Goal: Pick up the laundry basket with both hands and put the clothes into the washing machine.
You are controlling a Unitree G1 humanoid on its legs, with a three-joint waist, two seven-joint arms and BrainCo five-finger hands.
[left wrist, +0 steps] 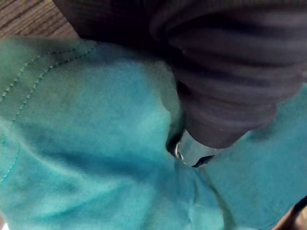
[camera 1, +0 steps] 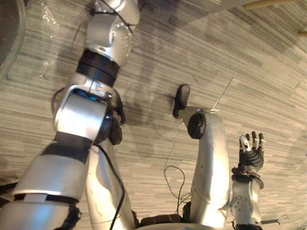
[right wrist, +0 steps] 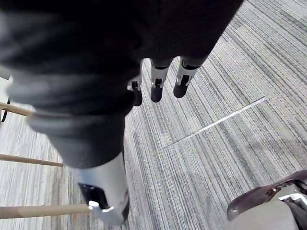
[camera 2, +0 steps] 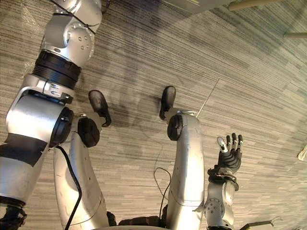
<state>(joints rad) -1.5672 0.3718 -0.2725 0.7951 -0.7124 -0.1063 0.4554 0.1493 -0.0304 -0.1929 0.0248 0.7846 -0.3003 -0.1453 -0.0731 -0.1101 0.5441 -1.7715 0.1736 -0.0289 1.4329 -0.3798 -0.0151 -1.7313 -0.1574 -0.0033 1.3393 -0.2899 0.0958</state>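
Observation:
A teal garment (left wrist: 96,134) spreads across the left wrist view, close against my left hand (left wrist: 225,72). That hand's dark ribbed cover presses into the cloth and its fingers are buried in the folds. My left arm (camera 1: 103,52) reaches up past the top edge of the eye views. My right hand (camera 1: 251,152) hangs low at the right over bare carpet, fingers (right wrist: 156,88) straight and relaxed, holding nothing.
Grey striped carpet (camera 1: 192,62) lies below me, with a thin seam line (camera 1: 223,93). A curved dark rim (camera 1: 9,33) shows at the far left. Wooden legs (camera 1: 268,4) stand at the far right, and wooden rods (right wrist: 29,160) appear beside my right hand.

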